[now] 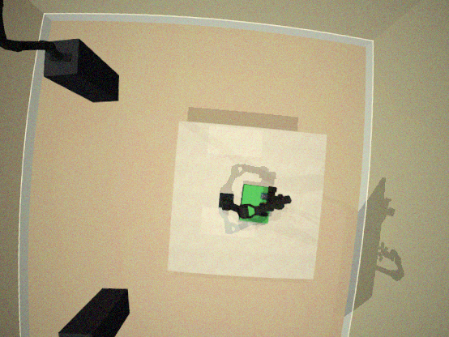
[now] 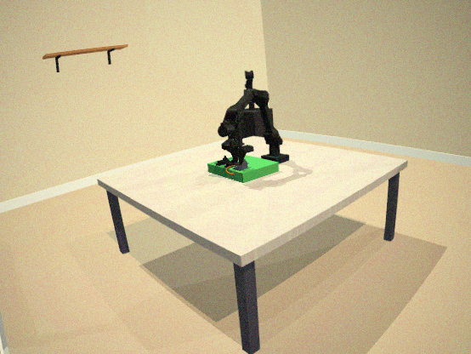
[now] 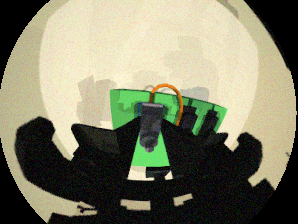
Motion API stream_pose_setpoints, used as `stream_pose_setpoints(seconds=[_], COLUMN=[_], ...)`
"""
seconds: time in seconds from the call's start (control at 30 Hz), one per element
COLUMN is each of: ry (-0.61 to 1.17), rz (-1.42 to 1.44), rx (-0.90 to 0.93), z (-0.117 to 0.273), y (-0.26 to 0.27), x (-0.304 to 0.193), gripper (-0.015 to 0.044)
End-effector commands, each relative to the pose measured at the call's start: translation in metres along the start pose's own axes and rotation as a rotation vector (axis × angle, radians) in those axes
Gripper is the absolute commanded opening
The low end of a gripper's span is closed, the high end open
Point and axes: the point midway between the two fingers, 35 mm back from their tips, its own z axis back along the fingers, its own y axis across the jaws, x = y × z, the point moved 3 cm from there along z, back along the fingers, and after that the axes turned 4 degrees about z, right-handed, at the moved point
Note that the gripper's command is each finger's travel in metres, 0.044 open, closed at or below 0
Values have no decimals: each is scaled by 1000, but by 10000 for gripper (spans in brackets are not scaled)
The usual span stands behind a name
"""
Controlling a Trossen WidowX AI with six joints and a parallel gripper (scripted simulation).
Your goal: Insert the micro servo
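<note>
- Fingers point(image 2: 239, 159) are closed on the grey micro servo point(image 2: 241, 165) point(image 3: 151, 119), one on each side of it, over the green deck point(image 1: 253, 192) point(image 2: 263, 165) point(image 3: 120, 99).
- At the near left part of the deck in the exterior view, the servo is low over the pocket area; whether its ears lie flat cannot be told.
- Blue marking point(image 3: 139, 108) shows beside the servo's far end in the wrist view, partly covered by it.
- An orange cable point(image 2: 229, 170) point(image 3: 173, 90) bows out in a loop, to the right of the servo in the wrist view; whether it lies in the side notch is unclear.
- Two dark parts point(image 3: 188, 120) point(image 3: 210, 122) sit on the deck, right of the servo in the wrist view.
- Bent above the deck, the black arm point(image 1: 245, 211) point(image 2: 260, 94) has its base at the far right of the deck in the exterior view.
- Under deck and arm is the pale table point(image 1: 203, 255) point(image 2: 234, 213) point(image 3: 100, 42).
- A wooden shelf point(image 2: 87, 51) is on the far left wall in the exterior view.
</note>
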Motion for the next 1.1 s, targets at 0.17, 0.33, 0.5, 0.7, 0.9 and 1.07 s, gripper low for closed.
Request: stream_pose_setpoints(seconds=[0.17,0.33,0.5,0.7,0.9,1.07], ry=[3,3,3,3,3,3], rz=[1,1,1,1,1,1], rx=[-2,-2,-2,-2,-2,-2], z=[-7,-11,-14,-18,-16,-9], y=[0,0,0,0,0,0], x=[-1,-1,-1,-1,0,0], gripper=[0,0,0,0,131,187])
